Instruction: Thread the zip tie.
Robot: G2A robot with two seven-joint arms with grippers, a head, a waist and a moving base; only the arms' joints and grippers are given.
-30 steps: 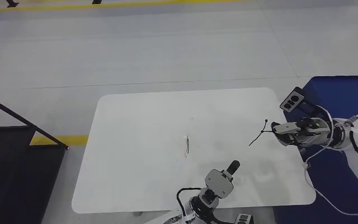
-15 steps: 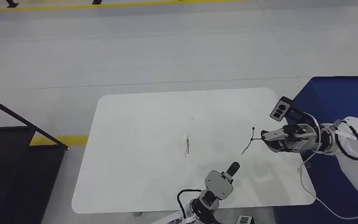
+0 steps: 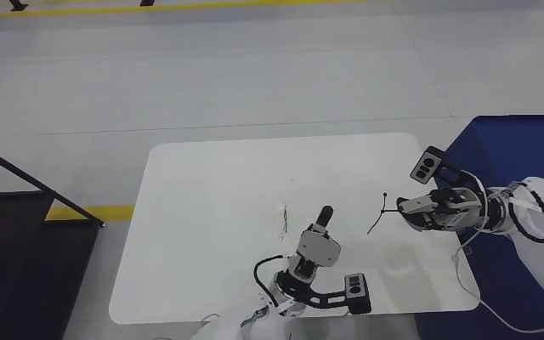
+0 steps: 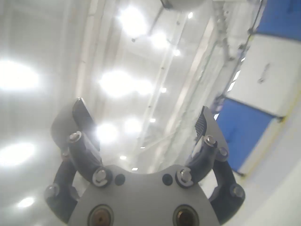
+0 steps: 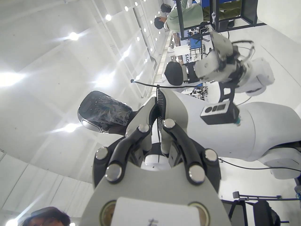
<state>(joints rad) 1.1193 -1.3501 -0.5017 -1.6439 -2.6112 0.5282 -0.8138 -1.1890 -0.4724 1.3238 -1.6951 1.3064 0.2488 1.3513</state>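
The right gripper [image 5: 158,96] is pinched tight on the black zip tie [image 5: 144,83], over the right side of the white table [image 3: 195,255]. The left gripper [image 4: 141,112] is wide open and holds nothing, at the near middle.

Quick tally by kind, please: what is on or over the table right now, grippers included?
Black zip tie, pinched in the right gripper: 1
Thin strip lying on the table: 1
Grippers, counting the open left gripper: 2
Table: 1
Total: 5
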